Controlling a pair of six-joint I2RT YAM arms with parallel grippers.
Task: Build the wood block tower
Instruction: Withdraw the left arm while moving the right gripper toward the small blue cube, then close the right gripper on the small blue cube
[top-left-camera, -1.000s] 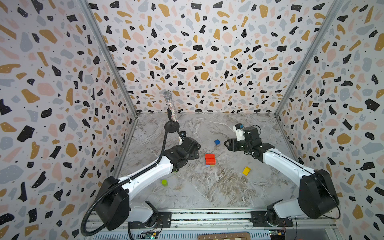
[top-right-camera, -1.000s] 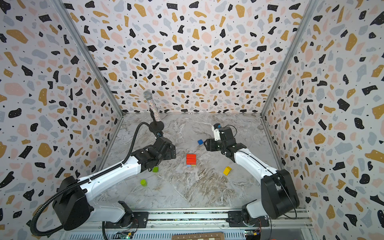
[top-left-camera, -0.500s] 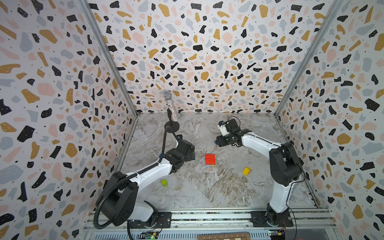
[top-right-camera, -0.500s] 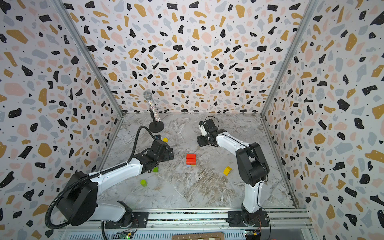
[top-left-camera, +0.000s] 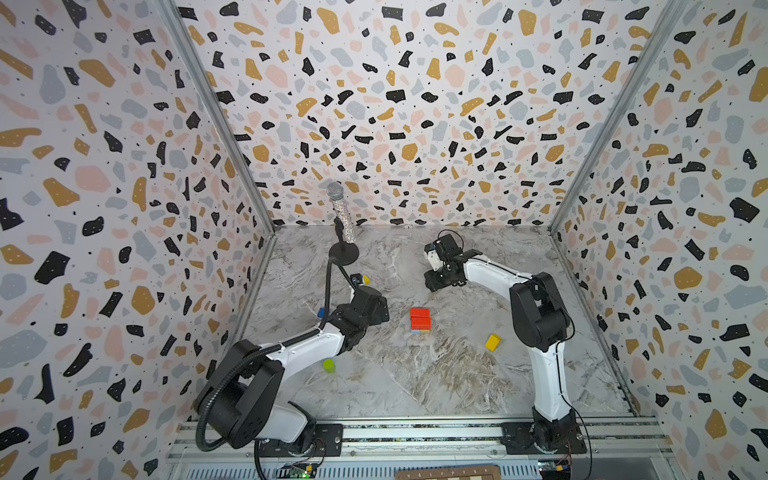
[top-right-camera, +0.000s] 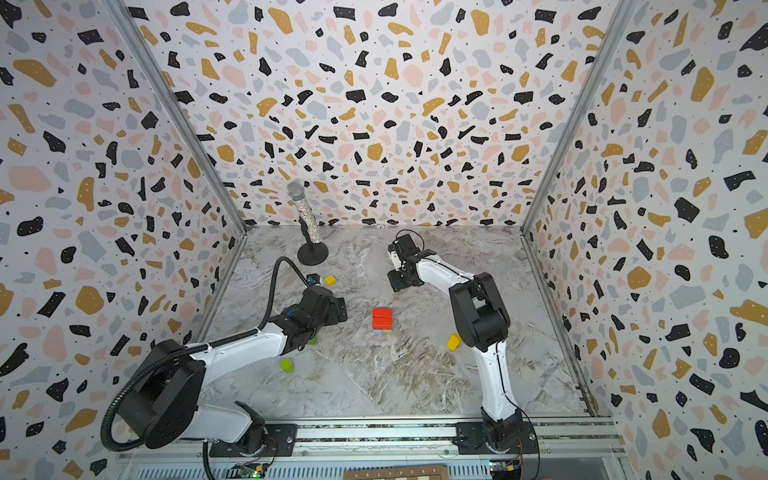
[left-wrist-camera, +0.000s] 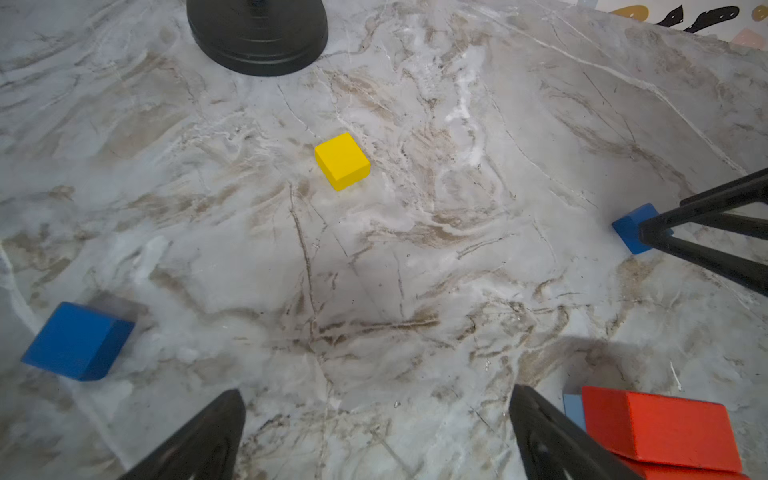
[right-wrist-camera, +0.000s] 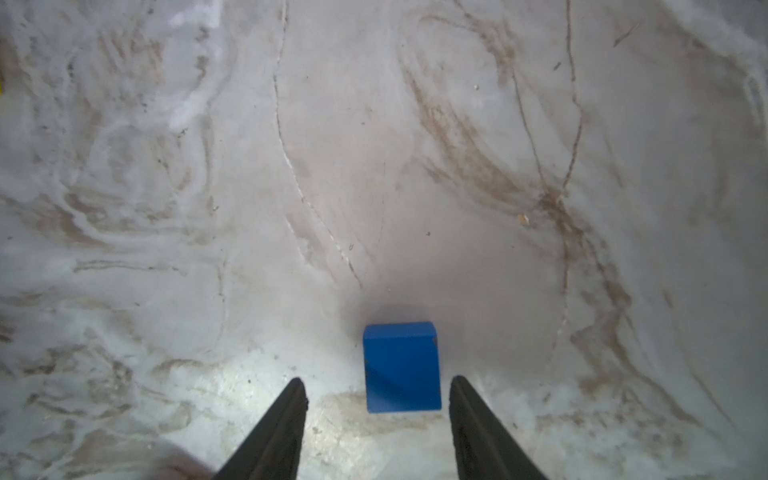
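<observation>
Both top views look steeply down from high behind me over my whole marble table. Each wrist camera rides close above it, looking out between my fingers; both catch the small blue block.

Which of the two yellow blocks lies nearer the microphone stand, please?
The yellow cube close before the stand; the other yellow block lies beside the right arm.

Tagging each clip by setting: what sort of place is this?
Probably a purpose-built robot recording booth, not a lived-in room: two robot arms mounted on an aluminium rail, terrazzo-print panels closing three sides, and a marble-look tabletop.
</observation>
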